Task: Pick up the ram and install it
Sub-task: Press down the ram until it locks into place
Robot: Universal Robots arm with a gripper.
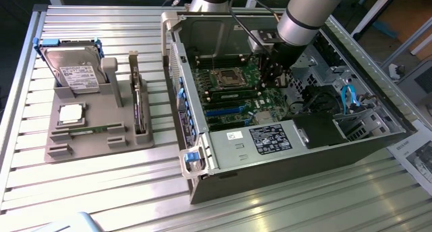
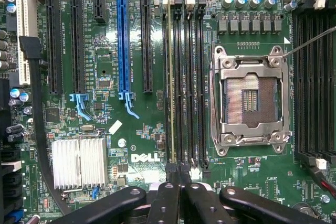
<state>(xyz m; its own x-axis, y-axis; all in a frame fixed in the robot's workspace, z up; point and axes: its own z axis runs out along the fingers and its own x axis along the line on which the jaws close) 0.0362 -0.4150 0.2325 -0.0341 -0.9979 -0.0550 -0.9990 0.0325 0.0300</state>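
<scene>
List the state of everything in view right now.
pincer: shut, at the end of the memory slots.
ram: standing edge-on in a slot.
processor socket: empty.
computer case: side open.
spare ram: lying in the grey holder.
processor chip: resting in the holder.

One ram [image 2: 170, 77] in four slots [image 2: 188, 77], one empty socket [image 2: 250, 99].
</scene>
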